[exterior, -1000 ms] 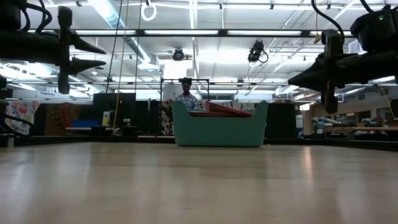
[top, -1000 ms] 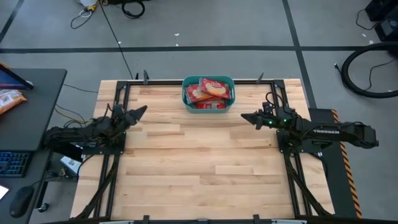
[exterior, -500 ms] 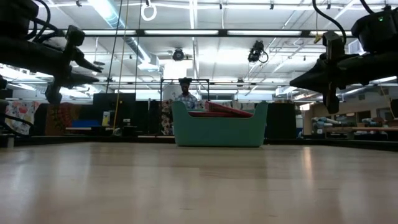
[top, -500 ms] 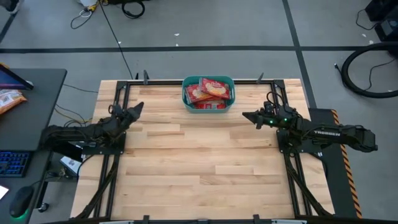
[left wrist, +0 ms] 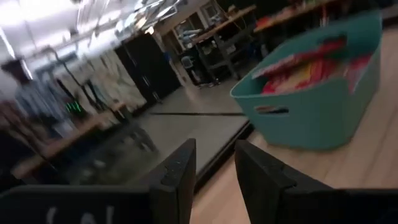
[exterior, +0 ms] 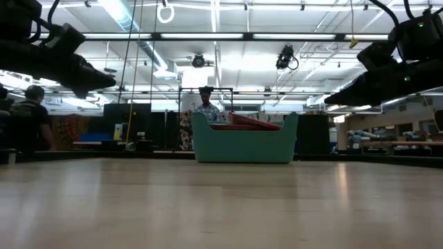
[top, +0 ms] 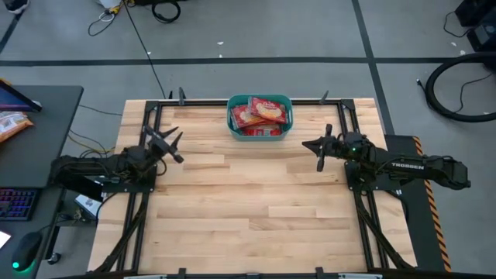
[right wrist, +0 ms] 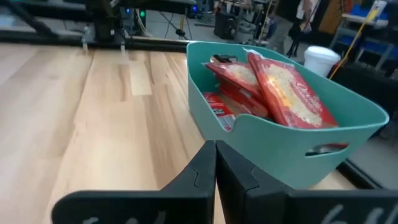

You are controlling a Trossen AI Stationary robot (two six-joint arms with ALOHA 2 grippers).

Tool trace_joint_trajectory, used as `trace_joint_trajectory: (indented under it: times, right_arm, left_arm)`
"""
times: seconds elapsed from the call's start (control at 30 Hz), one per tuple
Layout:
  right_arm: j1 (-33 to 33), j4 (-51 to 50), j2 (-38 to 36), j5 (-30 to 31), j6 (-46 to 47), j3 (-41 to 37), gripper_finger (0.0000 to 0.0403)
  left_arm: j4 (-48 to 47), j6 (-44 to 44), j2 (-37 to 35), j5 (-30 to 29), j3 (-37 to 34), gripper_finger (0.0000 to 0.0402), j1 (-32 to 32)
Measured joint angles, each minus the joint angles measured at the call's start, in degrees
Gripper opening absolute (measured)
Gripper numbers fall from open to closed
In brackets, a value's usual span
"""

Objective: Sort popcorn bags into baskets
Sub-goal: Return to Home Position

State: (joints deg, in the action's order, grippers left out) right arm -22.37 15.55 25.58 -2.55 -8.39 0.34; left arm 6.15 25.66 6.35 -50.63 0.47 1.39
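Observation:
The teal basket point(top: 260, 130) stands at the middle of the table's far edge. Several red popcorn bags point(top: 260, 112) lie stacked inside it; in the right wrist view, one bag point(right wrist: 287, 93) leans up above the rim. My left gripper point(top: 177, 147) hovers at the table's left side, pointing level toward the right, open with nothing between its fingers point(left wrist: 180, 171). My right gripper point(top: 304, 144) hovers at the table's right side, pointing toward the left, shut and empty point(right wrist: 216, 163). Both are short of the basket point(left wrist: 317, 115) and well above the wood.
A black metal frame point(top: 147, 116) runs around the wooden table point(top: 248, 209). Bare wood lies between the two arms. A desk point(top: 39, 139) with a keyboard and an orange snack bag point(top: 12, 124) stands off the table's left. People point(exterior: 31, 117) show in the room beyond.
Both grippers have rolled about their own pointing lines while staying in place. My left gripper's fingers, stacked one above the other before, now lie side by side. The basket and the bags have not moved.

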Motion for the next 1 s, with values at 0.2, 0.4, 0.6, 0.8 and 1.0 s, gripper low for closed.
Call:
trace_joint_trajectory:
  times: [0.2, 0.4, 0.6, 0.8, 1.0]
  right_arm:
    - [0.0, 0.21, 0.01, -0.02, -1.87, 0.0, 0.0014]
    - [0.0, 0.2, 0.0, -0.02, -1.87, 0.0, 0.0014]
    - [0.0, 0.2, 0.02, -0.02, -1.87, 0.02, 0.0014]
    - [0.0, 0.2, 0.02, -0.02, -1.87, 0.02, 0.0014]
    - [0.0, 0.2, 0.0, -0.02, -1.87, 0.02, 0.0014]
  left_arm:
    - [0.36, 6.59, 0.02, -0.04, 0.0, 0.0117, 0.0]
    - [0.7, 6.19, 0.02, -0.13, 0.0, 0.0117, 0.0]
    - [0.73, 6.08, 0.02, -0.15, 0.0, 0.0117, 0.0]
    - [0.74, 6.06, 0.02, -0.15, 0.0, 0.0117, 0.0]
    - [0.77, 6.04, 0.02, -0.15, 0.0, 0.0117, 0.0]
